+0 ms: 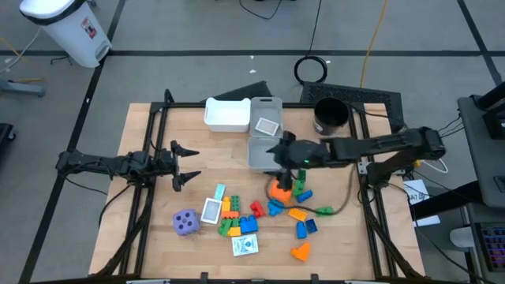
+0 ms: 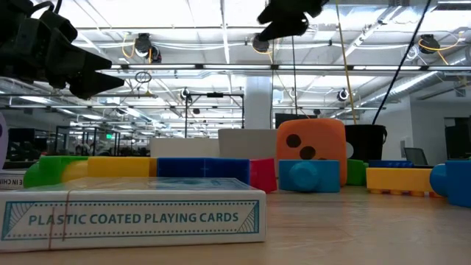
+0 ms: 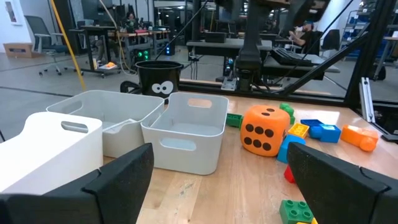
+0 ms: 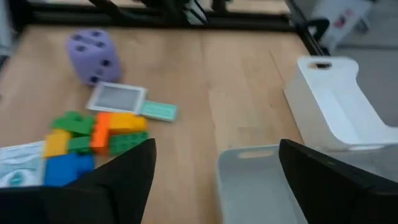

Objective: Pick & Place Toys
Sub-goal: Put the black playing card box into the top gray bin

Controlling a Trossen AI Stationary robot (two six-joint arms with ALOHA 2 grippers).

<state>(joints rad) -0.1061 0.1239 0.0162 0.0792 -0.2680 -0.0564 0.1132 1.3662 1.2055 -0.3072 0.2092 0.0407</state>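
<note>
Facing the low view only, lettered card box (image 2: 132, 215).

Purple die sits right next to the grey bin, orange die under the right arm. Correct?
Not quite. In the high view the purple die lies far from the grey bin, near the table's front left. The orange die is under the right arm, as said.
</note>
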